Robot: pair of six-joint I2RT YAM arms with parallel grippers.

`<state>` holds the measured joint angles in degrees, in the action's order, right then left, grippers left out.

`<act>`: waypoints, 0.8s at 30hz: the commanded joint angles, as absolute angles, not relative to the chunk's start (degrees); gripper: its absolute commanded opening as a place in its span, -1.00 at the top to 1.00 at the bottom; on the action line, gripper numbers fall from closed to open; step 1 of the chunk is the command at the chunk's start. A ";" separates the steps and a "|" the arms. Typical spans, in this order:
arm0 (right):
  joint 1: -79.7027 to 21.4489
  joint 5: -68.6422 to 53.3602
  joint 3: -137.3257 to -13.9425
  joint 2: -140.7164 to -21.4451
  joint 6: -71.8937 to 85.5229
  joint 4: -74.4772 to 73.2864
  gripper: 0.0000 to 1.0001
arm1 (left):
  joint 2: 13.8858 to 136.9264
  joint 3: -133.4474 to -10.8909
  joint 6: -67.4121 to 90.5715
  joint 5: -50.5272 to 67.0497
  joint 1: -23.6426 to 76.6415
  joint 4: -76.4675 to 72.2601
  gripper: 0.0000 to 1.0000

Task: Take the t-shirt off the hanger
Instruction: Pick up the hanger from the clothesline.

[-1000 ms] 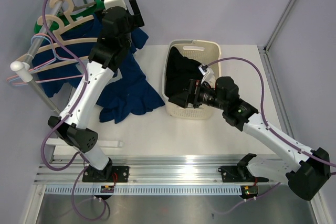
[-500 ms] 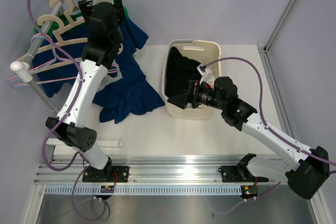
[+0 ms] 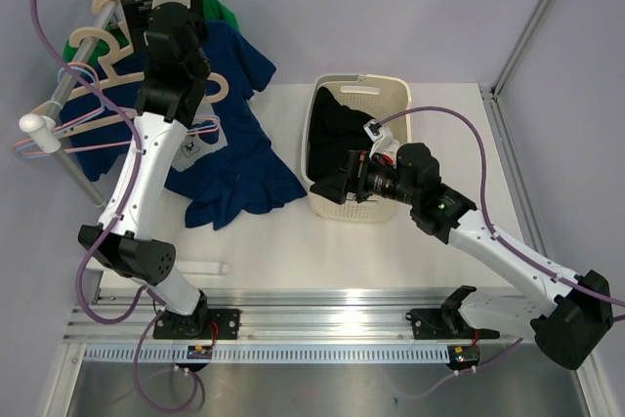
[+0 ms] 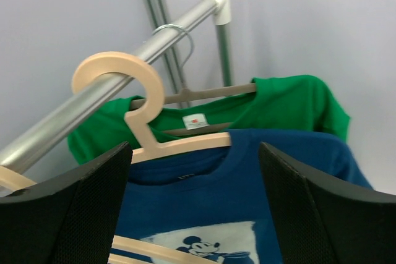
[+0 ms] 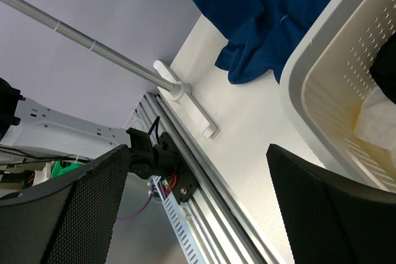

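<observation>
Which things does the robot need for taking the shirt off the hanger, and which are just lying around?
For the job: left gripper, open; blue shirt; hanger under it; rail.

Just there: green shirt; basket; dark cloth inside it; right gripper, open, holding nothing.

The rail [image 4: 93, 100] ran along the counter's [image 3: 391, 251] far-left side. On it the t-shirt [image 4: 247, 183] hung from a hanger [image 4: 185, 143], with another shirt [image 4: 291, 100] just behind. My left fingers [image 4: 193, 153] stood apart before the hanger, touching nothing. The t-shirt's lower part lay on the counter, left of the basket [image 3: 359, 80], which held a garment [image 3: 337, 129]. My right fingers [image 5: 198, 153] hovered apart at the basket's near-left wall.
</observation>
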<state>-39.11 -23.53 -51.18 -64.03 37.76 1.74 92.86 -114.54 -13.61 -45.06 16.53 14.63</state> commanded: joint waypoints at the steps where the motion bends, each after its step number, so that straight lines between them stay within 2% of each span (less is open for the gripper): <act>1: -39.81 -23.82 -51.50 -63.46 37.26 4.13 -0.96 | 89.48 -112.86 -13.28 -46.76 13.80 13.89 -0.68; 11: -39.81 -23.91 -51.59 -63.63 37.09 4.04 -0.96 | 90.09 -111.88 -10.11 -41.14 7.92 13.80 -0.42; 21: -39.81 -24.26 -51.42 -63.46 37.09 4.31 -0.96 | 95.44 -115.83 -9.41 -38.24 4.49 13.71 -0.39; 24: -39.90 -24.17 -51.33 -63.28 37.18 4.39 -0.96 | 96.24 -116.81 -9.14 -34.72 3.52 12.92 -0.32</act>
